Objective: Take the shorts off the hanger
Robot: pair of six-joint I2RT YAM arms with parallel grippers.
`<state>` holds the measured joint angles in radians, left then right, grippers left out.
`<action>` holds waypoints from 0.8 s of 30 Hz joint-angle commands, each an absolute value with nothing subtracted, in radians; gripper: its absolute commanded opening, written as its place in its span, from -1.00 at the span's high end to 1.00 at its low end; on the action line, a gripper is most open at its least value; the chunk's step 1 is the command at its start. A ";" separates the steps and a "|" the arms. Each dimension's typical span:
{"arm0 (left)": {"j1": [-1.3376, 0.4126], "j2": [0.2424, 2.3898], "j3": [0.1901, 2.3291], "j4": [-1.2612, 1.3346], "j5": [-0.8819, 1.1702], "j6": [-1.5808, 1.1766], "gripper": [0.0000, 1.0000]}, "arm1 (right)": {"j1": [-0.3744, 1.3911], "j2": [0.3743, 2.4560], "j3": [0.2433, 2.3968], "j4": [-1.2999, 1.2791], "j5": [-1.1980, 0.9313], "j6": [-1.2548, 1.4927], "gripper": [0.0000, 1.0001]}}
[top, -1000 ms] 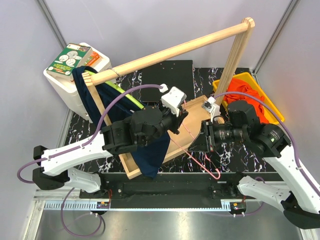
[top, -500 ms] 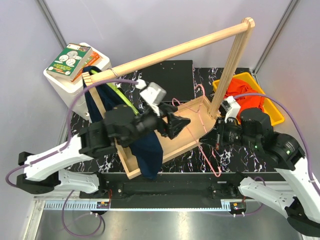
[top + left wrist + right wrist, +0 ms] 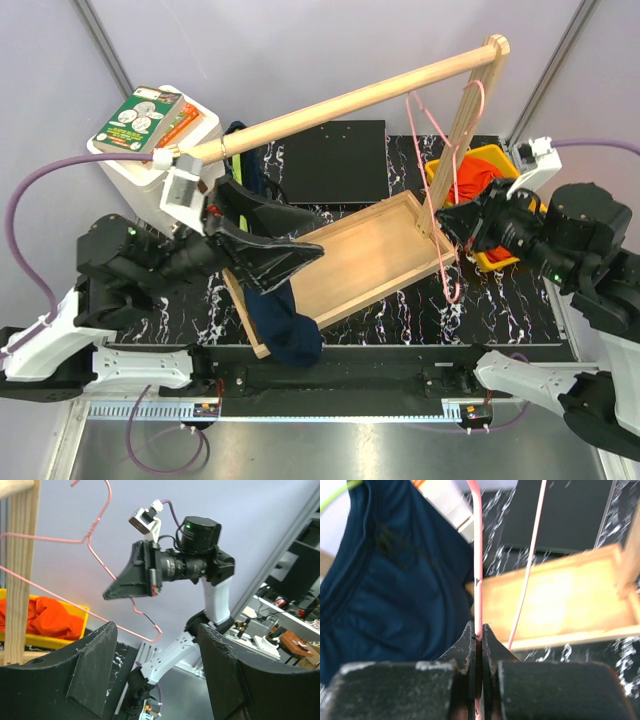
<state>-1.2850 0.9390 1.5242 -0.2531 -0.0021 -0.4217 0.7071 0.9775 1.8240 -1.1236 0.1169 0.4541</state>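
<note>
since the hanger [image 3: 478, 555] shows bare pink wire in every view, the relation that matters is between each claw and the cloth, not the wire.

right claw [image 3: 479, 636]: jaws closed tight on one straight run of the hanger wire. it holds the hanger up beside the right post of the wooden rail [image 3: 350, 100]. no cloth is on it.

left claw [image 3: 308, 232]: jaws wide apart, nothing between them. it is raised over the left end of the tray [image 3: 370, 262] and points toward the right arm.

navy shorts [image 3: 285, 325]: draped from the left end of the rail, passing under the left claw and spilling over the tray's near-left corner toward the surface [image 3: 400, 310]. long axis runs from far-left down to the near edge. they lie below and slightly behind the left claw's fingertips. left arm is clearly the nearer one; right arm is well apart.

orange shorts [image 3: 45, 619]: bunched in the yellow bin [image 3: 50, 641], just beyond the right post and close to the right claw.

judgement: both pairs look off the hanger. any further pull on the navy pair would fall to the left claw, dropping down and back along the cloth's length.
</note>
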 commanded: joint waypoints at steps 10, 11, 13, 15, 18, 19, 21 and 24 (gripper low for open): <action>-1.285 0.828 1.506 -0.212 0.003 -0.425 -0.39 | 0.634 1.305 2.163 -1.175 0.218 0.422 1.00; -1.285 0.822 1.497 -0.215 0.002 -0.425 -0.39 | 0.553 1.327 2.167 -1.169 0.127 0.425 1.00; -1.284 0.805 1.493 -0.221 -0.025 -0.425 -0.39 | 0.474 1.339 2.155 -1.157 0.059 0.425 1.00; -1.285 0.792 1.483 -0.225 -0.035 -0.422 -0.38 | 0.427 1.347 2.137 -1.143 0.026 0.420 1.00; -1.284 0.766 1.473 -0.236 -0.055 -0.416 -0.38 | 0.391 1.335 2.093 -1.131 0.005 0.413 1.00; -1.285 0.753 1.471 -0.247 -0.064 -0.411 -0.38 | 0.373 1.324 2.077 -1.126 0.003 0.414 1.00; -1.285 0.744 1.471 -0.267 -0.109 -0.399 -0.38 | 0.306 1.318 2.031 -1.106 -0.076 0.413 1.00; -1.285 0.726 1.479 -0.320 -0.179 -0.384 -0.36 | 0.232 1.307 1.976 -1.091 -0.158 0.416 1.00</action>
<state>-1.2850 0.7513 1.4727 -0.2817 -0.0700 -0.4168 0.3161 1.3334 2.0312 -1.1587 -0.0254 0.4248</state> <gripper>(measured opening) 0.689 0.022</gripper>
